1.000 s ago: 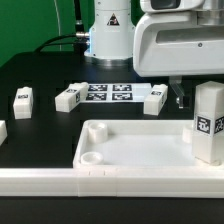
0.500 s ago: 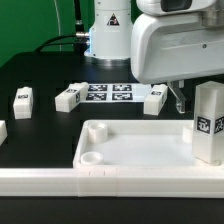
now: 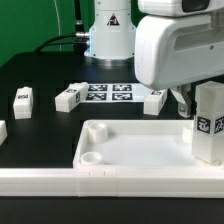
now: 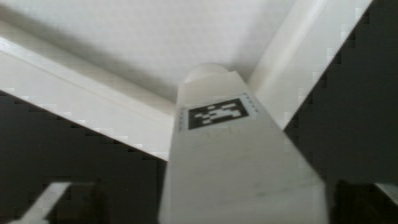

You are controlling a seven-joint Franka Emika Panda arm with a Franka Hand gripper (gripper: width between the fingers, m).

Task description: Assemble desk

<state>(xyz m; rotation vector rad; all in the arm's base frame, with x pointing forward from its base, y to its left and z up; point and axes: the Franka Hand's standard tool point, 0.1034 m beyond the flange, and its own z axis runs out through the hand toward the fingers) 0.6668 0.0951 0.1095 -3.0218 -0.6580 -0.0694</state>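
Observation:
The white desk top [image 3: 130,150], a rimmed tray with round corner sockets, lies in front. One tagged leg [image 3: 208,122] stands upright in its corner at the exterior view's right. My gripper [image 3: 188,98] hangs just behind and above that leg, and one dark finger [image 3: 182,100] shows. In the wrist view the leg [image 4: 240,160] rises between my fingers, with the tray rim [image 4: 89,95] behind it. My gripper [image 4: 214,212] is open, and a finger [image 4: 50,203] stands apart from the leg.
Three loose legs lie on the black table: one [image 3: 22,99] at the left, one [image 3: 67,97] and one [image 3: 155,101] either side of the marker board [image 3: 108,93]. Another white piece [image 3: 2,131] sits at the left edge. A long white rail [image 3: 110,181] runs along the front. The robot base [image 3: 108,35] stands behind.
My hand has turned in place over the upright leg. The leg and tray have not moved.

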